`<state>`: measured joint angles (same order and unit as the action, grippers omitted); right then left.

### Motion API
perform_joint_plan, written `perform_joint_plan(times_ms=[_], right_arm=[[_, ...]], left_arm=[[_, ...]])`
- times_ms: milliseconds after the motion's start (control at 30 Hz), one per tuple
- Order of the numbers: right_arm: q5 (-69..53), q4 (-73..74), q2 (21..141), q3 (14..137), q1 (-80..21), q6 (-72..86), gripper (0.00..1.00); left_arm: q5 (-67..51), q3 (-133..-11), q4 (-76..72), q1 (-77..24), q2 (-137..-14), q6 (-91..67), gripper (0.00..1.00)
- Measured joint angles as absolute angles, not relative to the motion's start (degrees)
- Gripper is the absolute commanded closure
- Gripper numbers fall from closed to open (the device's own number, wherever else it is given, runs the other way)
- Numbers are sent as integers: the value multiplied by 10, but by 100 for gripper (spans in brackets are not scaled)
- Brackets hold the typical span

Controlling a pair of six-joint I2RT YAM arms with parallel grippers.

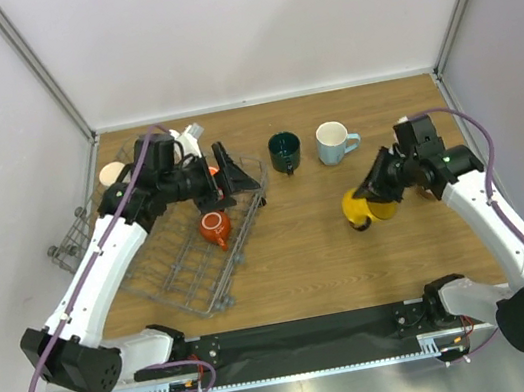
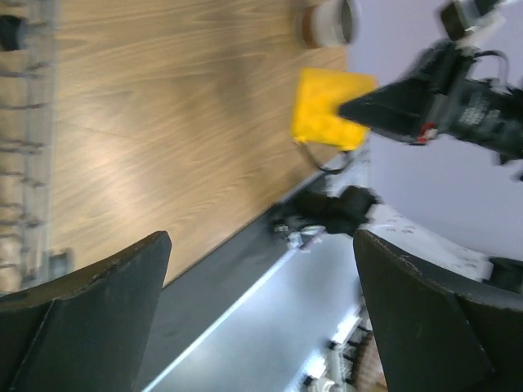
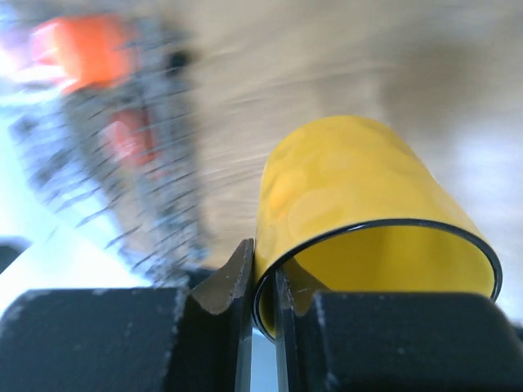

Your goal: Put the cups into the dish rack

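Note:
My right gripper (image 1: 370, 199) is shut on the rim of a yellow cup (image 1: 357, 208), one finger inside and one outside; the right wrist view shows this grip (image 3: 263, 282) on the yellow cup (image 3: 351, 196) close up. The cup is tilted over the wood right of the dish rack (image 1: 191, 264). An orange cup (image 1: 215, 228) lies in the rack. A dark green cup (image 1: 285, 151) and a light blue cup (image 1: 336, 142) stand on the table behind. My left gripper (image 1: 234, 175) hangs open over the rack's far right corner, holding nothing (image 2: 261, 318).
A cream cup (image 1: 112, 174) sits in the rack's far left corner near the left arm. A small wire basket (image 1: 70, 245) lies by the left wall. Walls close in the table on three sides.

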<state>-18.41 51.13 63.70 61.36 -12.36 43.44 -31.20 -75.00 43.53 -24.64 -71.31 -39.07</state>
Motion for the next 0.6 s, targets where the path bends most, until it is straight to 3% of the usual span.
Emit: perform_joint_plan(times_ms=[333,600], right_arm=[[-425,315,652,662,-135,429,100],[-550,143,652,740,-146,496,100]], left_arm=[[-477,-699,192,-246,-661,-565,0],[-551,-670,17,-249,-663,-684,0]])
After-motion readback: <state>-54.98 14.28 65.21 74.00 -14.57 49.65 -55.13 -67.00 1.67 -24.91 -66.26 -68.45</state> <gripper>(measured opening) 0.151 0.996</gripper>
